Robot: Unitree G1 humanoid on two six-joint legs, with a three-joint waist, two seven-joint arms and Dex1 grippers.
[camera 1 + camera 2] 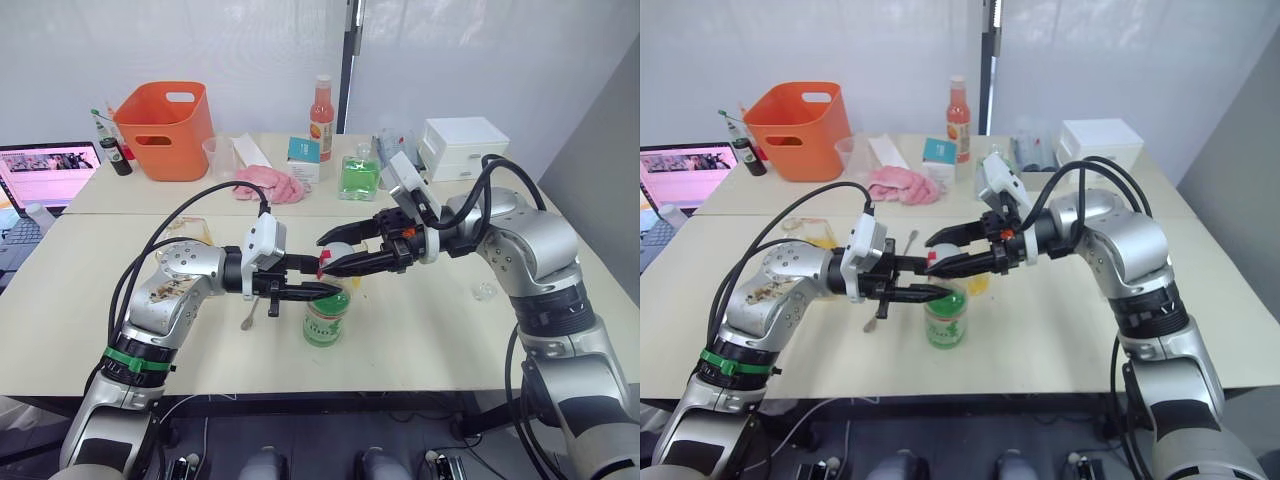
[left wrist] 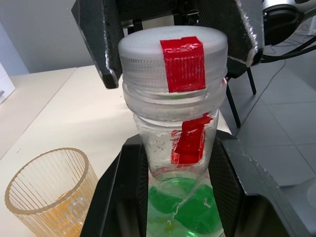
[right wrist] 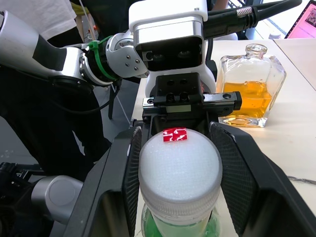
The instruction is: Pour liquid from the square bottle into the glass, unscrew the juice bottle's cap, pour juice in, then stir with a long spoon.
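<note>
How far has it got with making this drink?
The first pour looks done: the glass holds some orange liquid, and the square bottle stands back on the table. Now the left gripper holds the juice bottle by its neck, while the right gripper straddles the cap, still on. Uncapping, pouring juice and stirring remain.

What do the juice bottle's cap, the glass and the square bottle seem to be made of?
The juice bottle's cap: probably plastic, matte milky white, ribbed on its side, with red tape stuck on it. The glass: clear, with fine vertical ribs; glass or hard plastic, I cannot tell which. The square bottle: looks like thick glossy glass, with bright reflections along its edges and orange-yellow liquid inside.
</note>
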